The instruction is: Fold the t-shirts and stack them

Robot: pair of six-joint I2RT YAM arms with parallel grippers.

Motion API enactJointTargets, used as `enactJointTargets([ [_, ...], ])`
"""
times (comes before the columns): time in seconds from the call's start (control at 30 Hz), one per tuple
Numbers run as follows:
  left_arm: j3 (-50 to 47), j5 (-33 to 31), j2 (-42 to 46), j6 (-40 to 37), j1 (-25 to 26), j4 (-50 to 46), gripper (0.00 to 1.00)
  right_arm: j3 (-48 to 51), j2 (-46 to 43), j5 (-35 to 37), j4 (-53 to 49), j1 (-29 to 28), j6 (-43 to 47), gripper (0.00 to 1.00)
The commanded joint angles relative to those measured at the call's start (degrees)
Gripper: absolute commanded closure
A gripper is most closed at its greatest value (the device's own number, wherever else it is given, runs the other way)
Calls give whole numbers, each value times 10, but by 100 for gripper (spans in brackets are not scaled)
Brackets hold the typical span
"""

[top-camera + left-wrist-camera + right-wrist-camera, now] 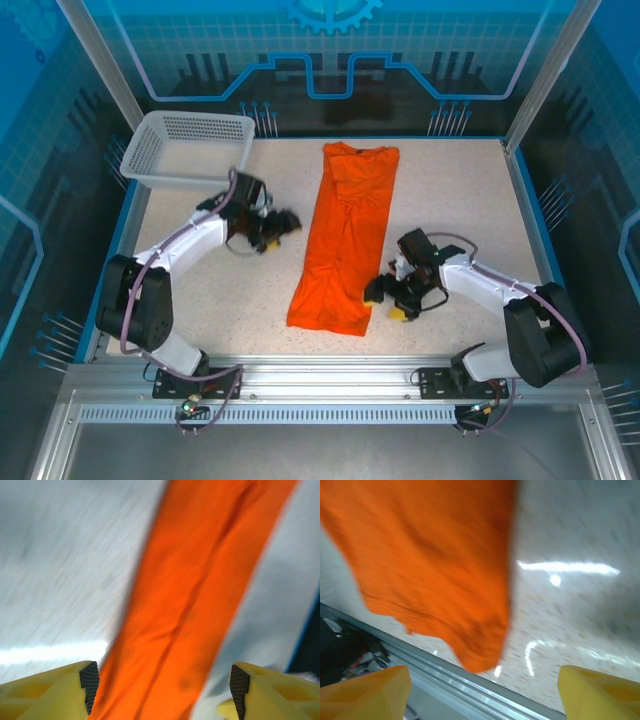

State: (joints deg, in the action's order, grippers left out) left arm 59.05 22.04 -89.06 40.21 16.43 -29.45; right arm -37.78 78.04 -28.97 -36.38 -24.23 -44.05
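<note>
Left gripper (288,222) spread at 9 o'clock of folded shirt (345,235), right gripper (388,300) spread at 4 o'clock, speckled table (450,200), basket (185,148) at 10, blue walls (40,150)

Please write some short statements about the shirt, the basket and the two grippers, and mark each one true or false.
1. The orange t-shirt lies on the table as one long, narrow strip. True.
2. A folded shirt lies inside the white mesh basket. False: no shirt is seen in it; the shirt is on the table.
3. The left gripper is shut on the shirt. False: its jaws stand open, beside the shirt's left edge, holding nothing.
4. The right gripper is open, close to the near right corner of the shirt. True.
5. The basket stands at the far right corner. False: it stands at the far left corner.
</note>
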Motion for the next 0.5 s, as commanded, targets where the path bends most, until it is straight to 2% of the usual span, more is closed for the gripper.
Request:
enactJointTargets([
  [0.0,-102,105,74,-22,7,-42,30,31,-22,-19,32,-10,-28,25],
  [0.17,-212,185,123,4,22,-3,33,30,4,-20,45,-39,-41,35],
  [0.37,-238,201,117,-13,36,-1,36,4,39,-7,44,-88,-48,42],
  [0.47,-242,201,82,-19,45,6,41,-1,55,-8,50,-96,-50,49],
])
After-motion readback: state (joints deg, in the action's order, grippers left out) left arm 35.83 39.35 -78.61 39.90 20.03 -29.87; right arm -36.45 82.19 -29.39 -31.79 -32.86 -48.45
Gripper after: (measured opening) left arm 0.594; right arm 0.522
